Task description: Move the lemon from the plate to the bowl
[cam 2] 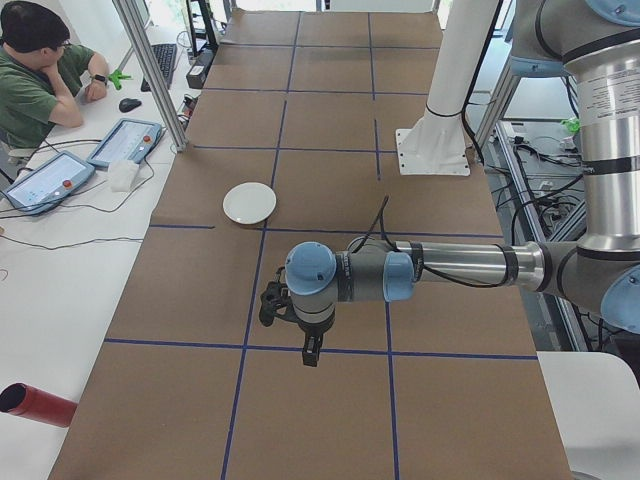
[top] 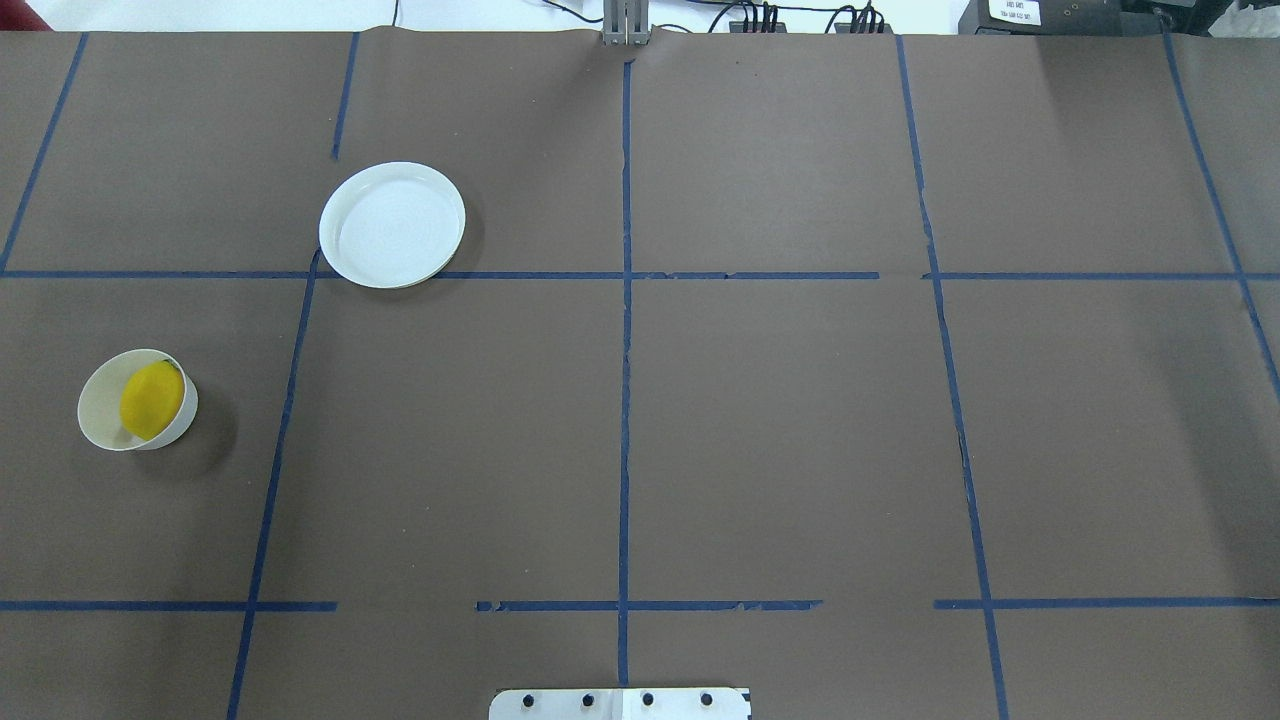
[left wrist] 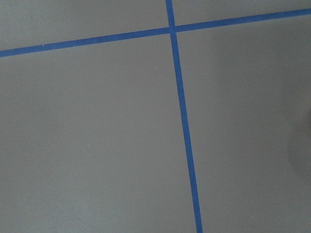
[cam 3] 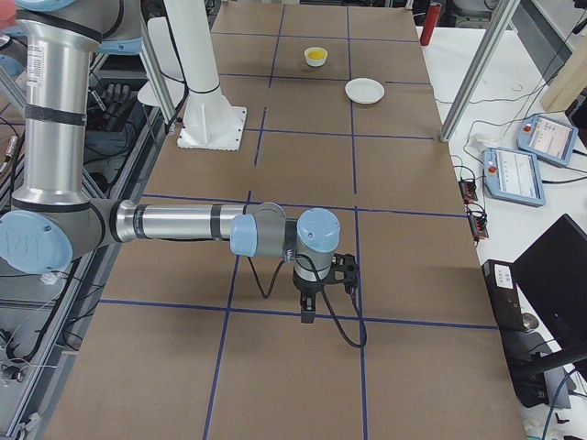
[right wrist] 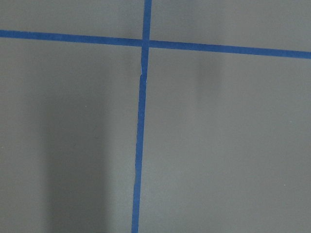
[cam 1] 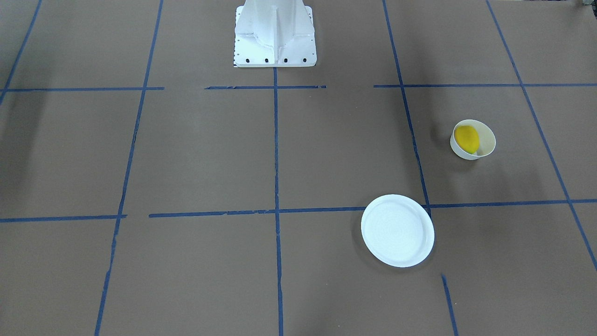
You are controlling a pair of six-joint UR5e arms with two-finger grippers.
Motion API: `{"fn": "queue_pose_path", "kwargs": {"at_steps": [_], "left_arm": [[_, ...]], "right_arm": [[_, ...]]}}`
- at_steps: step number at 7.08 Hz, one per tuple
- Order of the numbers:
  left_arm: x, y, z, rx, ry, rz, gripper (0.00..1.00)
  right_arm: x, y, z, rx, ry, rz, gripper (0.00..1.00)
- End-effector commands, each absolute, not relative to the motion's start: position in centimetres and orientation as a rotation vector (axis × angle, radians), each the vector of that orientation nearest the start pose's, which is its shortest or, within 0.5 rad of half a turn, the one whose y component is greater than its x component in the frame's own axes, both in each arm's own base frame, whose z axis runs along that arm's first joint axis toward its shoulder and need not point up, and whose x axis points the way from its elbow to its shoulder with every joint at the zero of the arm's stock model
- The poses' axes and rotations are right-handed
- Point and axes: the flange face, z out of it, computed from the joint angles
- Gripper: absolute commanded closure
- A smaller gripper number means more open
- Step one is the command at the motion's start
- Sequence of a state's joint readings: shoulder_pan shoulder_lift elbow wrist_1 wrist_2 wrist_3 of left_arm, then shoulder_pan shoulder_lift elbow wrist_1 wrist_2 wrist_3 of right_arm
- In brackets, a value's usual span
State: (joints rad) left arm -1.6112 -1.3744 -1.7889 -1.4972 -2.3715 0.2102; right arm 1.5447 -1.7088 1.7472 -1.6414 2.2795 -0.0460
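Observation:
The lemon [cam 1: 467, 138] lies inside the small white bowl [cam 1: 486, 139], leaning on its wall; both also show in the overhead view, the lemon [top: 151, 399] in the bowl [top: 98, 408] at the left. The white plate [cam 1: 397, 230] is empty and stands apart from the bowl, as the overhead view [top: 392, 224] shows too. My left gripper [cam 2: 312, 350] shows only in the exterior left view, over bare table near me, so I cannot tell whether it is open or closed. My right gripper [cam 3: 308, 312] shows only in the exterior right view, also over bare table, and I cannot tell whether it is open or closed either. Both wrist views show only brown table and blue tape.
The white robot base [cam 1: 275, 35] stands at the table's middle edge. Blue tape lines grid the brown table. An operator [cam 2: 30, 70] sits at a side desk with tablets [cam 2: 125, 142]. A red cylinder [cam 2: 35, 405] lies off the table's near corner.

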Motion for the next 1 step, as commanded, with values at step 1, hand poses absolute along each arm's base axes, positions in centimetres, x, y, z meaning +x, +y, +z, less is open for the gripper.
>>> {"fn": "queue_pose_path", "kwargs": {"at_steps": [1], "left_arm": [[-7.85, -40.22, 64.53, 0.052, 0.801, 0.139, 0.00]], "right_arm": [[5.72, -43.23, 64.72, -0.024, -0.709, -0.058, 0.00]]}}
